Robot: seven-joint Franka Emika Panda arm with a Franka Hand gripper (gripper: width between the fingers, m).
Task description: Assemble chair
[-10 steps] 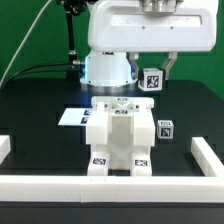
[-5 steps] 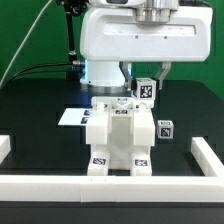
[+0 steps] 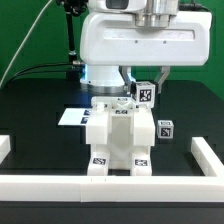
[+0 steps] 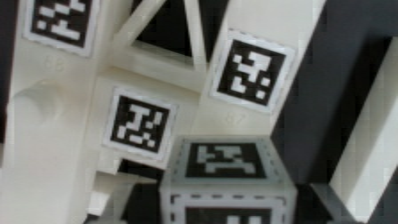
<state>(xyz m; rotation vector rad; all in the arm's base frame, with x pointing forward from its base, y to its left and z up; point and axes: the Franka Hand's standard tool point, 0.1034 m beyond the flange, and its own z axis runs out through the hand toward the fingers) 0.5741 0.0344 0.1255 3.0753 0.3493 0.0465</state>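
Note:
The part-built chair (image 3: 120, 138), chunky matte white with black-and-white tags on its front, lies in the middle of the black table. My gripper (image 3: 146, 92) is shut on a small white tagged cube (image 3: 147, 94) and holds it just above the chair's top corner on the exterior view's right. In the wrist view the held cube (image 4: 226, 165) sits between my gripper's (image 4: 228, 203) dark fingers, with the chair's tagged white frame (image 4: 139, 122) close behind it. A second small tagged cube (image 3: 166, 129) lies on the table beside the chair, on the exterior view's right.
The marker board (image 3: 71, 117) lies flat behind the chair on the exterior view's left. Long plain white border bars run along the front (image 3: 110, 185), left (image 3: 5, 148) and right (image 3: 210, 155). The arm's base (image 3: 100, 70) stands behind the chair.
My gripper has come down with the held cube and moved slightly toward the exterior view's left, nearer the chair's top. The chair and the loose cube have not moved.

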